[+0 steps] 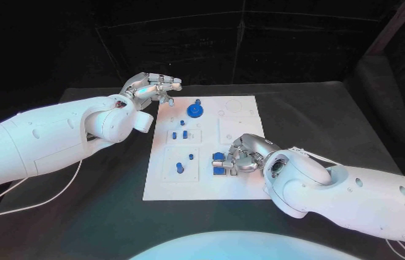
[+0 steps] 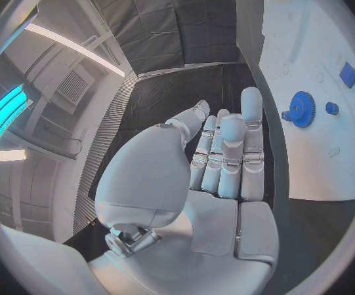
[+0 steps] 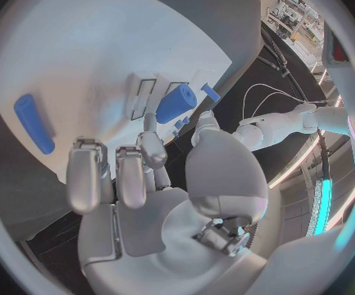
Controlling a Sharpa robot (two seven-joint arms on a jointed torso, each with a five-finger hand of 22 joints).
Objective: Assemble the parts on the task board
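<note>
White rectangular task board (image 1: 169, 190) flat at centre of black table (image 1: 337, 113), small blue plastic parts spread over it. Blue toothed gear wheel (image 1: 195, 110) seated near far edge, presumably already on its post; same gear visible from left wrist (image 2: 301, 108). Two short blue pegs (image 1: 179, 134) upright in a square recess at mid-board, a blue cylinder (image 1: 179, 167) standing in a recess nearer the robot. Right hand (image 1: 239, 158) raised over near right part of board, fingers curled above a cluster of blue block-like pieces (image 1: 219, 163); contact unlikely, but actual grasp cannot be told from head view. Right wrist view gives fingers (image 3: 132, 177) bent over white surface with a short blue cylinder (image 3: 176, 103) just beyond their tips, apparently not enclosed. Left hand (image 1: 150, 89) off far left corner of board, raised, fingers (image 2: 226, 154) straight and together, nothing held; probably parked clear to leave the board free. Judgement: right hand mid-approach on a pick or seating step; most parts not yet assembled.
</note>
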